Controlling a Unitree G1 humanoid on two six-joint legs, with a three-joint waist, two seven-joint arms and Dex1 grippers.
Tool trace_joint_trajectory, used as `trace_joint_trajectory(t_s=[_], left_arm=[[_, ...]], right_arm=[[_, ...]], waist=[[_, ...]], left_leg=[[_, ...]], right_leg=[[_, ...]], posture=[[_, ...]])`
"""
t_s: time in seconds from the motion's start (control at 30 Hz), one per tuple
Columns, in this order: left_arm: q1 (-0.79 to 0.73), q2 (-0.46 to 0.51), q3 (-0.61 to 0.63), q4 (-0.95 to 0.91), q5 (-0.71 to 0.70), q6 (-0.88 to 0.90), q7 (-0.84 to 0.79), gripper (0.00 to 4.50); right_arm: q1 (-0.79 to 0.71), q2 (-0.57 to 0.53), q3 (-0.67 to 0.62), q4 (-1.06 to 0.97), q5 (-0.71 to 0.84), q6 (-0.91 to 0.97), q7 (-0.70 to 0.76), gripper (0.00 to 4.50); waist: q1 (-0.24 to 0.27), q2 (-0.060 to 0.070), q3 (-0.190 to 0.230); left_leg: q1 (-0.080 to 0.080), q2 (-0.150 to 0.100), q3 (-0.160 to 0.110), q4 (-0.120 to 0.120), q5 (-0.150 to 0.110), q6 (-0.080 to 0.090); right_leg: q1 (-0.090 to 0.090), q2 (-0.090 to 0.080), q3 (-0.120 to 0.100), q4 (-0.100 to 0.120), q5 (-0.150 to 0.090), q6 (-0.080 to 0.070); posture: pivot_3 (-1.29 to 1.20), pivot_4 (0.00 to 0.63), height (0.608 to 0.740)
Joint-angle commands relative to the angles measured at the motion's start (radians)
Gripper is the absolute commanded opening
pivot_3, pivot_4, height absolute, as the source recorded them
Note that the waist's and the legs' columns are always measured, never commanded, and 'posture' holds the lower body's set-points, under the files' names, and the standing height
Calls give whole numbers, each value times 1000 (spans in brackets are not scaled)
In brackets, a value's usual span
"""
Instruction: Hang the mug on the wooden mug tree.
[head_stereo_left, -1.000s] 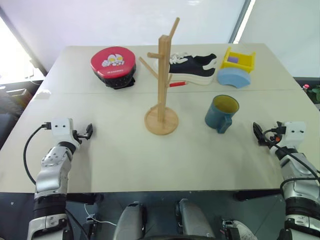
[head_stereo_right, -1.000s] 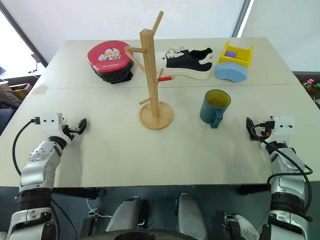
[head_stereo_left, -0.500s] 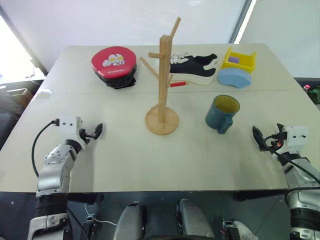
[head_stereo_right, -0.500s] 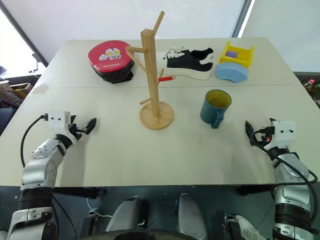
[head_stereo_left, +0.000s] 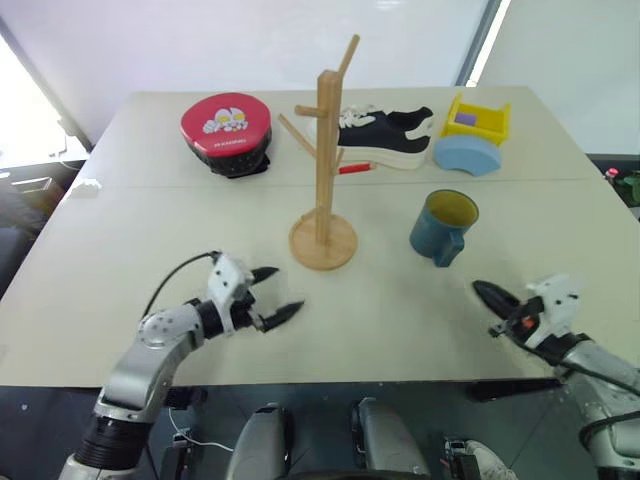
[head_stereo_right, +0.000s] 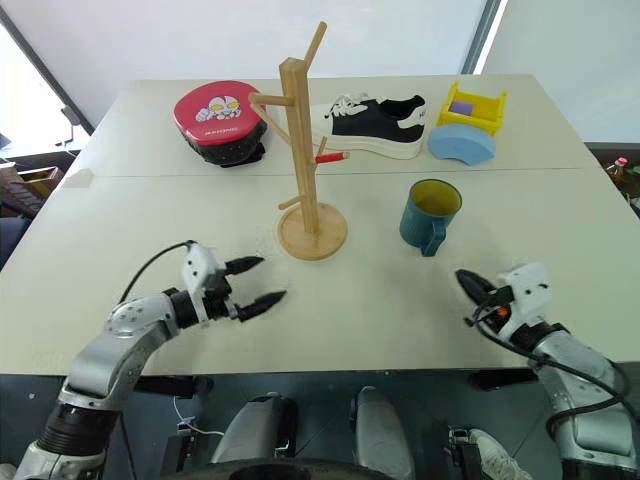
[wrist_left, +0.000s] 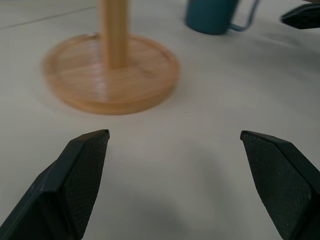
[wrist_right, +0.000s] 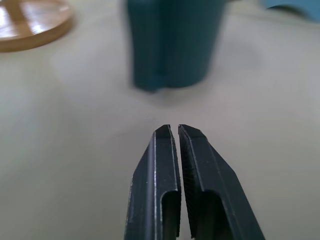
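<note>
We see a wide beige table (head_stereo_left: 120, 290) with a faint seam running across it, set before a pale, brightly lit translucent wall (head_stereo_left: 250, 40). A dark slanted frame bar (head_stereo_left: 482, 40) crosses that wall at the upper right, and another (head_stereo_right: 40, 70) at the left. Beyond the table's left edge, strong daylight (head_stereo_left: 25, 110) washes in. Below the near edge lies dark floor (head_stereo_left: 30, 430).

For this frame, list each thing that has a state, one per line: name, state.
mug: upright on table, not held, not hung
wooden mug tree: upright, pegs bare
left pincer: open, empty
right pincer: shut, empty, short of the mug
sneaker: lying on its sole
</note>
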Motion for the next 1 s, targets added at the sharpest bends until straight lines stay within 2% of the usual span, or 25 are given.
trace_joint_trajectory(t_s=[0.03,0.33,0.63,0.8,1.0], left_arm=[[-17,15,-50,-76,-12,-13,-59,4500],[-79,-14,-103,-60,19,-25,-62,4500],[-80,-16,-103,-68,13,-24,-58,4500],[-80,-16,-101,-65,16,-27,-55,4500],[-84,-25,-103,-58,13,-23,-49,4500]], right_arm=[[-35,23,47,-76,-24,-11,-26,57],[-179,126,109,34,-122,-59,-158,57],[-201,152,49,98,-104,-89,-207,57],[-215,148,-30,154,-99,-119,-257,57],[-200,140,-54,161,-90,-113,-239,57]], waist=[[0,0,0],[4,0,0],[3,0,0],[2,0,0],[1,0,0]], left_leg=[[0,0,0,0,0,0],[-4,0,0,0,0,0],[-8,-1,0,0,0,0],[-7,-1,0,1,0,0],[-7,-1,0,1,0,0]], right_leg=[[0,0,0,-1,0,0],[-2,0,-1,-4,0,0],[-5,0,-2,-4,1,1],[-4,1,-2,-3,1,1],[-4,2,-2,-2,1,1]], posture=[[0,150,735],[0,150,735],[0,150,735],[0,150,735],[0,150,735]])
